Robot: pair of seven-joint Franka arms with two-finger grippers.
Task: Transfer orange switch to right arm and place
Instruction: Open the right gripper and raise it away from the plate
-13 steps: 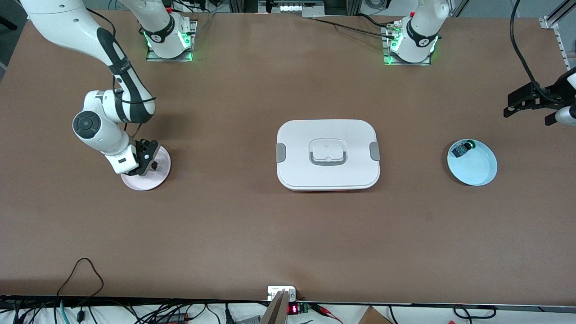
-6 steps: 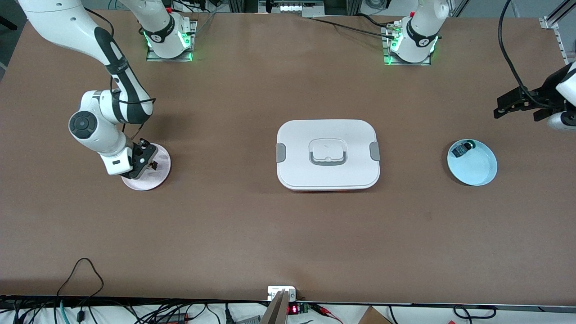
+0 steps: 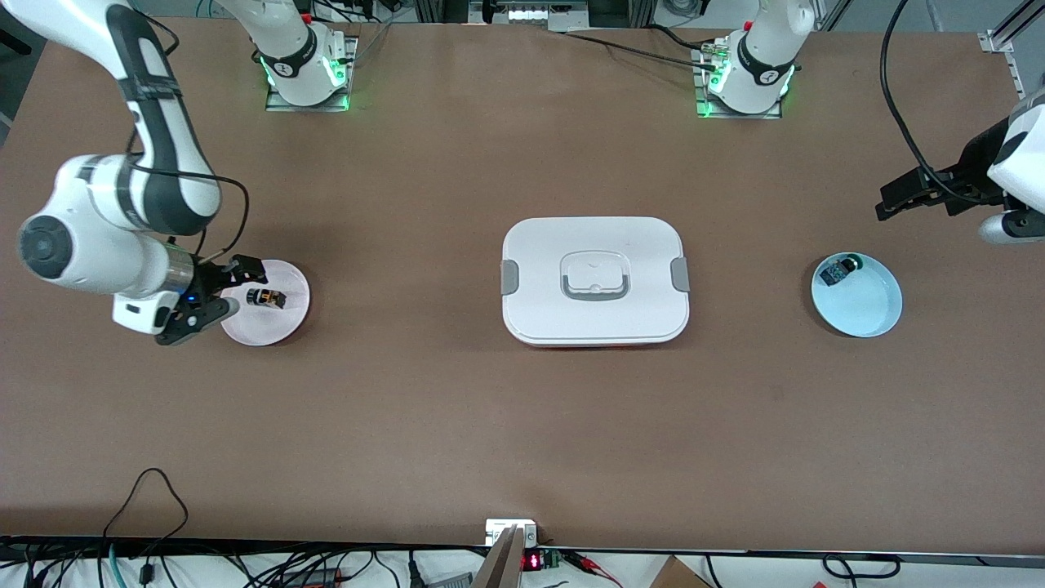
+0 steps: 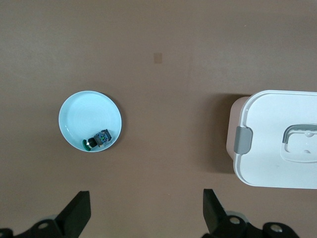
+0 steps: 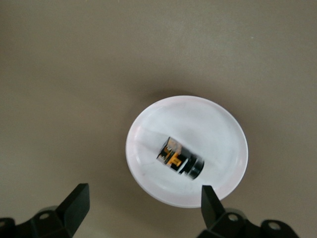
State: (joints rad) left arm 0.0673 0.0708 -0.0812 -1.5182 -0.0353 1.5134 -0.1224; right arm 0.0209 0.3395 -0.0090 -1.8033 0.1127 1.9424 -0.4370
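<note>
The right gripper (image 3: 214, 292) has let go and risen off the pink plate (image 3: 282, 322), jaws spread, empty; the orange switch (image 3: 266, 298) lies on it. The left gripper (image 3: 918, 196) waits, spread, above the table near the blue plate (image 3: 873, 314).

no readable text, labels or brand marks, red display digits too small to read

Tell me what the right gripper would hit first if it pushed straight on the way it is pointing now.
Probably the pink plate or bare table beside it. The right gripper is open above the plate's edge, pointing down; the orange switch lies on the plate, off its line. Depth is hard to judge.
</note>
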